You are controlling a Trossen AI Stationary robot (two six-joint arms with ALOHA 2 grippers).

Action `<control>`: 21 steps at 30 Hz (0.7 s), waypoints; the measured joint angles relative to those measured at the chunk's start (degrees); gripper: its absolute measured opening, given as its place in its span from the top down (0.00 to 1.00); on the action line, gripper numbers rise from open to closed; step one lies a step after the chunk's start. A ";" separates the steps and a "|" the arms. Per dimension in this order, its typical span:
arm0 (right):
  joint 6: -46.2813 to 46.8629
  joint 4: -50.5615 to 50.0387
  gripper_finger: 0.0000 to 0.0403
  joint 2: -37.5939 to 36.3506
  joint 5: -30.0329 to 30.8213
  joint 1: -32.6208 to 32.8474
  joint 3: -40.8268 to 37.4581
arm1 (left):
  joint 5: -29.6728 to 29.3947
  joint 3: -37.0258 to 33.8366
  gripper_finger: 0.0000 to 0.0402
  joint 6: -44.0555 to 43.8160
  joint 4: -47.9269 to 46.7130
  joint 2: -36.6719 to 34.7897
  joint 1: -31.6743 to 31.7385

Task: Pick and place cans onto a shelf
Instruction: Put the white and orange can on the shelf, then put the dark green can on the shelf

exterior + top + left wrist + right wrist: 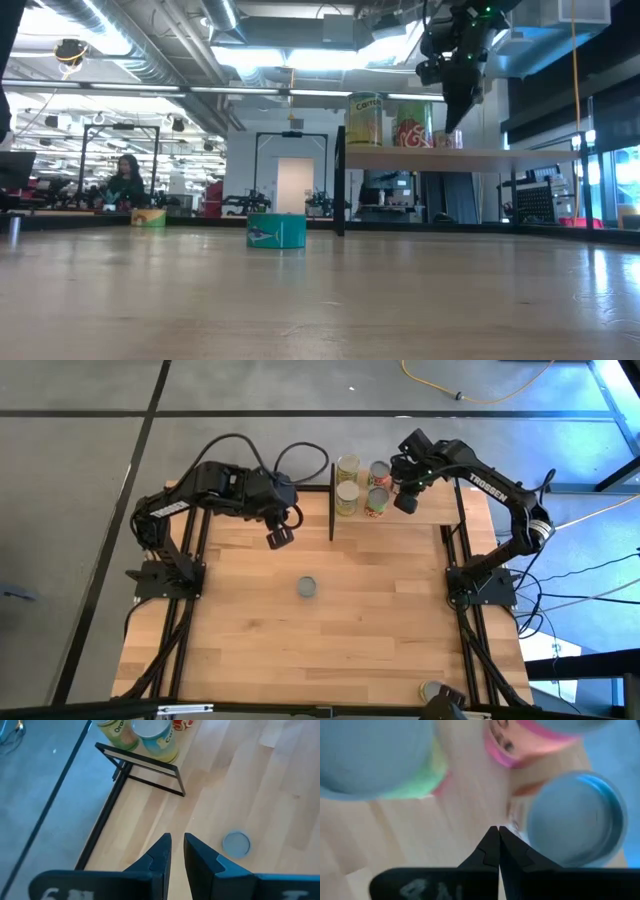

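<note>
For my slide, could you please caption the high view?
Four cans on the shelf, right pincer shut above them, one teal can left.

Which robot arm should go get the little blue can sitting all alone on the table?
Probably the left. The left gripper hangs over the table not far from the teal can, which shows just past its fingers in the left wrist view. The right gripper is shut, up above the shelf among the cans there.

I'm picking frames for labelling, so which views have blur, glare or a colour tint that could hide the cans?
Right wrist view: cans very close, soft and out of focus, blue-tinted tops, shut right claw sharper. Low view: bright ceiling lights behind the shelf, table foreground soft, teal can readable. High view: blue wash at the right side, centre can clear. Left wrist view: evenly lit and sharp.
</note>
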 joint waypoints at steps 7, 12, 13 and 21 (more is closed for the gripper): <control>-2.85 -5.72 1.00 -1.28 -9.03 2.97 7.59 | 2.65 -1.75 0.89 6.45 0.01 -0.04 0.02; -4.66 -12.19 1.00 -4.40 -17.88 5.99 14.72 | 11.68 -7.48 0.89 14.76 1.41 0.02 0.62; -4.64 -12.85 1.00 -5.39 -18.81 6.74 16.03 | 14.17 -8.95 0.89 16.49 2.96 0.02 0.94; 2.07 -13.95 0.99 -13.77 -19.29 14.32 20.07 | 29.42 -19.21 0.89 26.53 21.04 0.02 1.93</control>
